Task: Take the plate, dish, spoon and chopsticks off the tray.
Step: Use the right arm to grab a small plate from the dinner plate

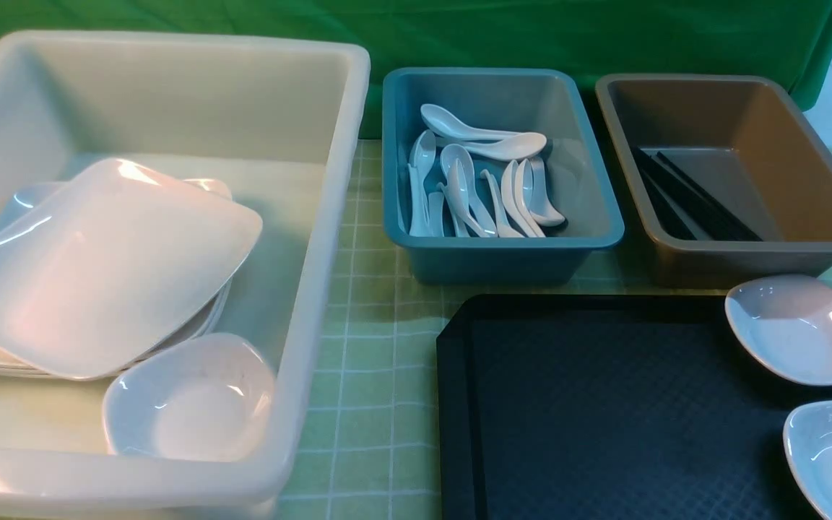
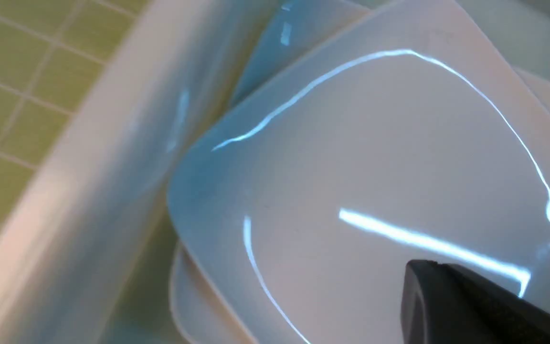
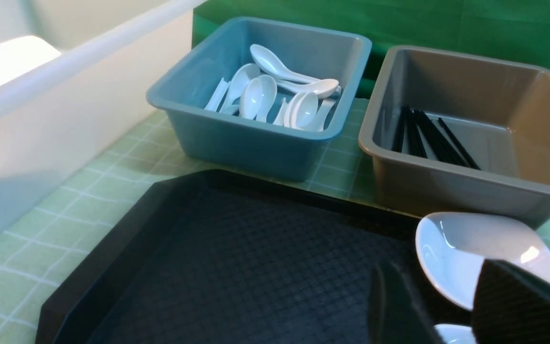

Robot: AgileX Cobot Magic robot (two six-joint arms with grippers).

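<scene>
R gripper [image 3: 439, 303] open; chopsticks [image 3: 435, 138] in brown bin [image 3: 475, 184].

bright scene, white glare streaks across glossy plate [image 2: 375, 167], left wrist view softly blurred, tray [image 1: 604, 404] dark

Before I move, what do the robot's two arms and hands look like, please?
The left hand shows only dark, nearly black fingers with blunt tips and no visible marking. The right hand has two black fingers, both blurred, so fine detail cannot be told. I see no cable on either hand. The arms themselves I cannot describe from these pictures.
</scene>
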